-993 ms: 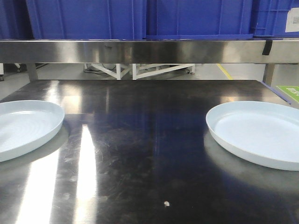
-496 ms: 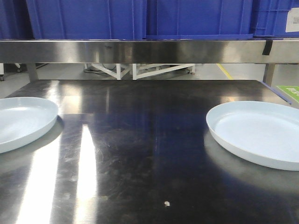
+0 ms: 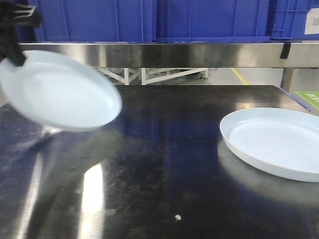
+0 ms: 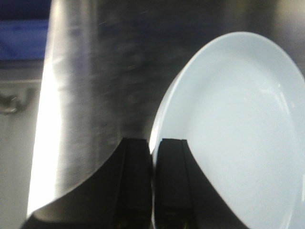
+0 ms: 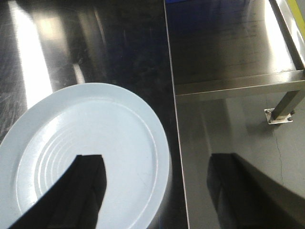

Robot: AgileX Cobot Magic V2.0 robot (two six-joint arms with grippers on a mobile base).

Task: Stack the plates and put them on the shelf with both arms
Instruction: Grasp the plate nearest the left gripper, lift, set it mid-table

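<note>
- Left black claw gripper (image 4: pixel 153 155), narrow, pinches the rim of 1 pale blue-white round plate (image 3: pixel 62 92), which is tilted in the air over the left edge of the steel counter (image 3: pixel 164 164).
- The 2nd plate (image 3: pixel 279 142) lies flat by the right edge; the right gripper (image 5: pixel 157 164) is wide and empty above it.
- Stacking and shelving are not yet done.

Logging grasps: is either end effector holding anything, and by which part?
The left end effector pinches the raised plate by its rim. The right end effector, open above the other plate, holds nothing.

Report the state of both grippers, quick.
Left gripper: shut on the lifted plate.
Right gripper: open, holding nothing.
</note>
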